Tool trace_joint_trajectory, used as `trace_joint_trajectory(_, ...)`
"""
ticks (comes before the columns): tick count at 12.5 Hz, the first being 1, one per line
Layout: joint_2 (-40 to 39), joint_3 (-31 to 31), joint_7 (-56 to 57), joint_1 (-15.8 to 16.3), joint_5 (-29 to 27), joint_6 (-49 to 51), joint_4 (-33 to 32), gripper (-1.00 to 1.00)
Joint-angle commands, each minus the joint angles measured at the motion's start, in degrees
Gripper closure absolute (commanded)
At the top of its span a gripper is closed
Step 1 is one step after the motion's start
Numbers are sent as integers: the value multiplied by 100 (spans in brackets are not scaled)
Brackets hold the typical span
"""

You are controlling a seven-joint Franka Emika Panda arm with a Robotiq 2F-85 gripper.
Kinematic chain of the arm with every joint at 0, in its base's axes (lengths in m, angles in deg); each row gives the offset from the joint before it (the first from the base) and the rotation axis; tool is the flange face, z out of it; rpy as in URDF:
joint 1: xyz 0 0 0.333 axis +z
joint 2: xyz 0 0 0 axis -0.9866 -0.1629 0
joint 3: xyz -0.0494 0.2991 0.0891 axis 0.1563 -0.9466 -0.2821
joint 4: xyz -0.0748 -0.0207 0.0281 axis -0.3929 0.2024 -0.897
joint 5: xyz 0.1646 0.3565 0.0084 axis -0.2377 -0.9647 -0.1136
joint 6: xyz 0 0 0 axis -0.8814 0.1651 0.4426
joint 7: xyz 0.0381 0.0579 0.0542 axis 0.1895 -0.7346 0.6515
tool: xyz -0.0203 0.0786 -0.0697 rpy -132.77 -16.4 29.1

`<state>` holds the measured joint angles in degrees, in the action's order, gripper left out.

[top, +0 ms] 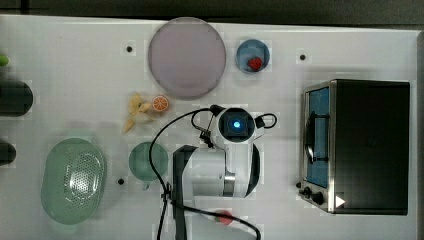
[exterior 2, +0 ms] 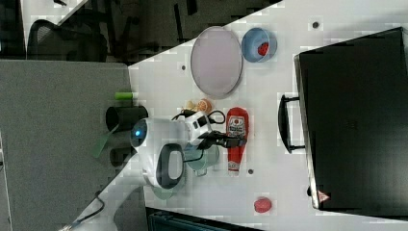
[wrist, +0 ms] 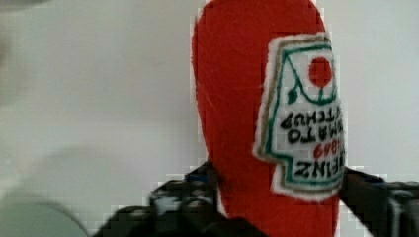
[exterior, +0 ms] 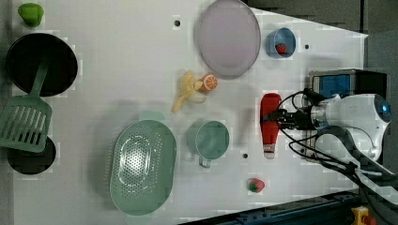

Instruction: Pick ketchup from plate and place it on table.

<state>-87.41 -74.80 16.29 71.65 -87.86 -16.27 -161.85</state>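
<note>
The ketchup [exterior: 270,123], a slim red bottle with a white label, is being let go above the white table [exterior: 117,70], its cap end toward the left view's bottom. It is apart from the greyish-lilac plate [exterior: 228,37], which has nothing on it. My gripper [exterior: 278,120] reaches in from the left view's right and straddles the bottle's middle. In the wrist view the ketchup [wrist: 237,98] runs between the dark fingers [wrist: 183,202], which stand close beside it, open. In the right view the ketchup [exterior 2: 235,137] is between the plate [exterior 2: 216,62] and a table hole.
A dark toaster oven [top: 360,145] stands close beside the bottle. A green cup [exterior: 209,139], a banana with an orange slice [exterior: 195,88], a green colander [exterior: 141,164], a strawberry [exterior: 256,185] and a blue dish [exterior: 280,43] are spread around.
</note>
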Motion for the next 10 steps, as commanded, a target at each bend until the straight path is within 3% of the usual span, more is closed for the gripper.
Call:
trace_joint_trajectory(1,-45,23,80,-17,-54,-333,104,-100)
trace_joint_trajectory(5,703,9,-245,-16,-79,168,422,-100)
trace_joint_trajectory(10,1900,12,-2169,-14,-72,2054,1582,-100)
